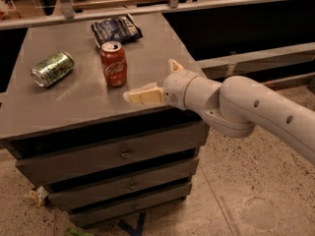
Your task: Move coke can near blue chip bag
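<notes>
The coke can stands upright on the grey cabinet top, red with white script and a silver top. The blue chip bag lies flat just behind it, near the far edge. My gripper hovers over the front right part of the top, to the right of the can and slightly nearer. It is open and empty. One cream finger points left toward the can's base, and the other sticks up behind it.
A green patterned can lies on its side at the left of the top. The cabinet has drawers below. A railing and shelf run behind it. Speckled floor lies to the right.
</notes>
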